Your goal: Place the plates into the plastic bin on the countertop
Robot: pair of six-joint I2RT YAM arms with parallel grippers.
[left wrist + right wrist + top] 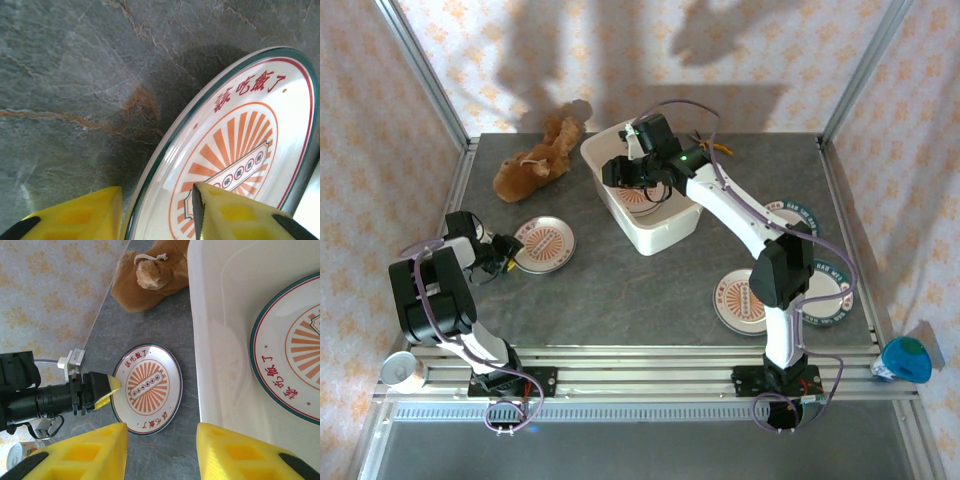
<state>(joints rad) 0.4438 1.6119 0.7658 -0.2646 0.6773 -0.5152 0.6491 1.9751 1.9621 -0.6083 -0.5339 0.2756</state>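
Observation:
A white plate (544, 244) with a dark green rim and orange sunburst print lies flat on the countertop (620, 290) at the left. My left gripper (510, 252) is open and straddles its near rim. One yellow finger (235, 215) is over the plate (240, 145), the other beside the edge. The plastic bin (665, 232) stands at the back centre with one plate (295, 345) inside. My right gripper (162, 455) hangs open above the bin's left wall with nothing between its fingers. Three more plates (745, 300) lie at the right.
A brown stuffed toy (535, 165) lies left of the bin, close behind the left plate. Aluminium rails frame the countertop. A white cup (400, 370) sits on the front rail at left and a blue object (905, 358) at right.

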